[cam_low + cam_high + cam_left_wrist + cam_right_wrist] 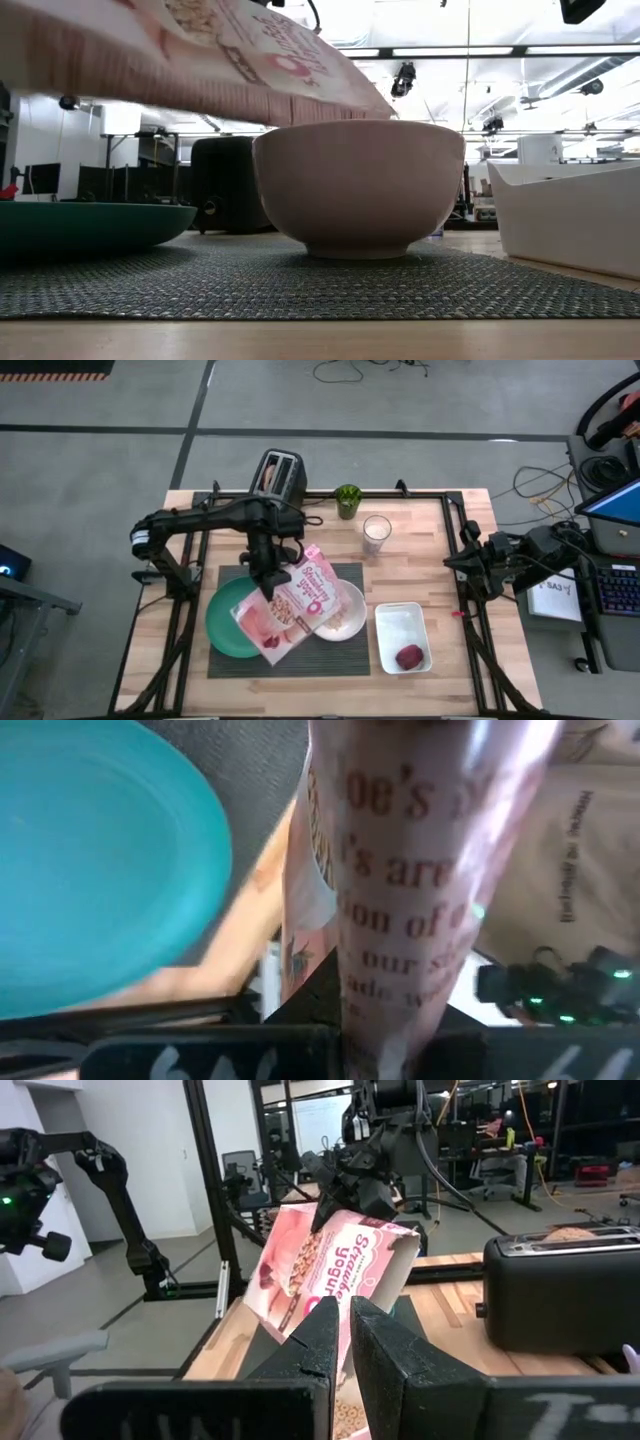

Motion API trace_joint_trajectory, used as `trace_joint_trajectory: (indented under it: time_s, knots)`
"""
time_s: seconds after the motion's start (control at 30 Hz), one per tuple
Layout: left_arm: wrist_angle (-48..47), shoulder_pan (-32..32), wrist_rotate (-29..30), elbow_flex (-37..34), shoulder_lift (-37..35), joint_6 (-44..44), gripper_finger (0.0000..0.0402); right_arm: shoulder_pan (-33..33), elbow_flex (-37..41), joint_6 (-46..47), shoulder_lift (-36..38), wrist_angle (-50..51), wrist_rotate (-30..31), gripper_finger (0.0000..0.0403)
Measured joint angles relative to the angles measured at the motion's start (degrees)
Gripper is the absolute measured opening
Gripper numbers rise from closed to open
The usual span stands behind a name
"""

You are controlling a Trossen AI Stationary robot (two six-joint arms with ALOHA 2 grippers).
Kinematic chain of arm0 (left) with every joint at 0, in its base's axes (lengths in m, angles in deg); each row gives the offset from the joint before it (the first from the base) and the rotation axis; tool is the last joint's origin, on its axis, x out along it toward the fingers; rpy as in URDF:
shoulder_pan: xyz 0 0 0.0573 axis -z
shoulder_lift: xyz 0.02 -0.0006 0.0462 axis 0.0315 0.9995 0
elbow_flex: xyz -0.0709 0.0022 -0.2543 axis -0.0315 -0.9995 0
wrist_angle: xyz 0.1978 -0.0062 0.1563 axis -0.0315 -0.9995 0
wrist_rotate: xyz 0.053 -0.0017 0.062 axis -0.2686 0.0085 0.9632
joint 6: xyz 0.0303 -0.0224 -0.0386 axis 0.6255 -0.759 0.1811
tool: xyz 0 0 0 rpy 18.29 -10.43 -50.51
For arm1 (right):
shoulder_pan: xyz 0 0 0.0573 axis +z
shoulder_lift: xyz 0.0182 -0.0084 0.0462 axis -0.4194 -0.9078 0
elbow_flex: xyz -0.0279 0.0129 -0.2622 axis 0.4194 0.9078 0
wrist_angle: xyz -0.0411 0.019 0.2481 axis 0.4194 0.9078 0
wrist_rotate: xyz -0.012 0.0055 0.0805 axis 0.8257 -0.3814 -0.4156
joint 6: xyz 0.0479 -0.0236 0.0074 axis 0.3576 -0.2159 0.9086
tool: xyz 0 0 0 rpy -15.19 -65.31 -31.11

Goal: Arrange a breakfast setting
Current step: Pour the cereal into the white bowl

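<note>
Gripping the pink cereal box (293, 603) is the left gripper (270, 575) — its two fingers are squeezed onto a long narrow side of the box and hold it up in the air. Tipped on a slant, the box hangs over the round green plate (226, 622) and the white bowl (348, 614), with its open top end toward the bowl. Both of those sit on the dark ribbed placemat (222, 662).

A cereal box is light, I think, and its thin card walls are soft. Squeeze too hard and they would cave in. It is smooth too, so it could slip. The edges and corners near an end are the stiffest places to hold, but the fingers are about midway along the side now. Loose cereal inside can slide and make the box swing.

Over at the right side of the table, the right gripper (348, 1342) waits, its fingers pressed together with nothing between them.

Near it sits the white rectangular dish (399, 625), with something small and red inside. At the back stand the milk glass (376, 534) and the black toaster (281, 474) — both well away from the box.
</note>
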Motion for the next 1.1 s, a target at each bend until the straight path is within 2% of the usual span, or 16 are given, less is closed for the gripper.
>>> trace_joint_trajectory:
  time_s: [0.17,0.8,1.1]
  knots:
    - [0.0,-0.1,-5.5,0.9,-0.5,-3.1,0.0,0.0,0.0,0.0,0.0,-0.4,0.3,0.0022]
    - [0.0,-0.3,-4.4,1.0,0.3,1.5,0.0,0.0,0.0,0.0,0.0,0.1,0.3,0.0022]
    - [-0.1,-1.0,-5.4,1.0,1.1,9.9,0.0,0.0,0.0,0.8,0.0,0.0,0.3,0.0022]
